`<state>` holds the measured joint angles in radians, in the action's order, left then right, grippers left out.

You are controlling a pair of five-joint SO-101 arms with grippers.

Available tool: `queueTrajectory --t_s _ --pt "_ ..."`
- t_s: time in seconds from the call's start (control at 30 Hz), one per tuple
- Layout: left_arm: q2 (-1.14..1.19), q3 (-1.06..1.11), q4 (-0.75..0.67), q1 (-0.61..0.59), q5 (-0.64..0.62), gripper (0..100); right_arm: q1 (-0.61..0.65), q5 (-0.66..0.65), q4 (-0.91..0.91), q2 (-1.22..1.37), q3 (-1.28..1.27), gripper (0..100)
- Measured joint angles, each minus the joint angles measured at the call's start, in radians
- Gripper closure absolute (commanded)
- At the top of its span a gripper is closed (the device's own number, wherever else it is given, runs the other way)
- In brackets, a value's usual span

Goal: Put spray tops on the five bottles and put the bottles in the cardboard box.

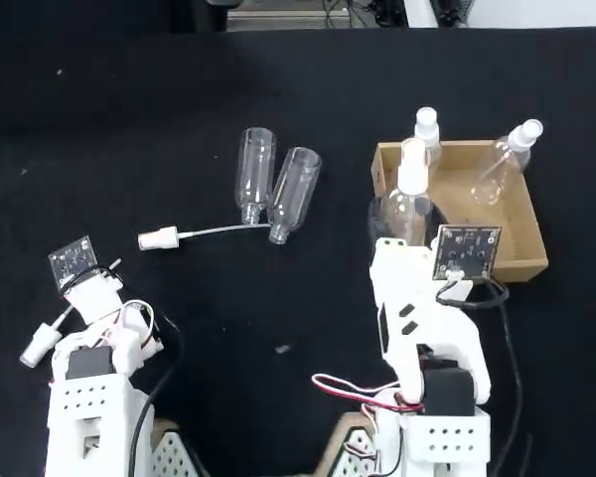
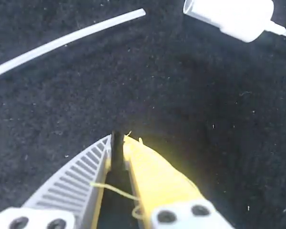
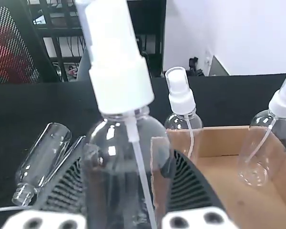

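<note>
My right gripper (image 1: pixel 407 227) is shut on a clear bottle (image 3: pixel 115 157) with a white spray top (image 3: pixel 117 62), held upright at the left wall of the cardboard box (image 1: pixel 521 214). Whether it is inside the wall I cannot tell. Two capped bottles are at the box: one upright (image 1: pixel 427 131) at its far left corner, one leaning (image 1: pixel 500 167) inside. Two topless bottles (image 1: pixel 255 169) (image 1: pixel 293 191) lie mid-table. One loose spray top (image 1: pixel 159 238) lies left of them, and another spray top (image 1: pixel 40 344) lies beside my left gripper (image 2: pixel 118 142), which is shut on nothing.
A thin white tube (image 2: pixel 66 38) lies on the black cloth ahead of the left gripper, with a spray top (image 2: pixel 233 16) close by. The cardboard box (image 3: pixel 219 143) sits just behind the held bottle. Shelving and cables stand beyond the table's far edge.
</note>
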<state>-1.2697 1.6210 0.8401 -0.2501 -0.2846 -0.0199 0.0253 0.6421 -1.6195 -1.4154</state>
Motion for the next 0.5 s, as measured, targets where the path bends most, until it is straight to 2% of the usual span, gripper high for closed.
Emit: queueTrajectory --t_s 0.2,0.5 --pt "0.0 0.0 0.0 0.0 0.0 96 0.0 0.0 0.095 0.0 0.078 98.7" --pt "0.0 0.0 0.0 0.0 0.0 96 0.0 -0.043 0.112 -0.002 0.173 98.7"
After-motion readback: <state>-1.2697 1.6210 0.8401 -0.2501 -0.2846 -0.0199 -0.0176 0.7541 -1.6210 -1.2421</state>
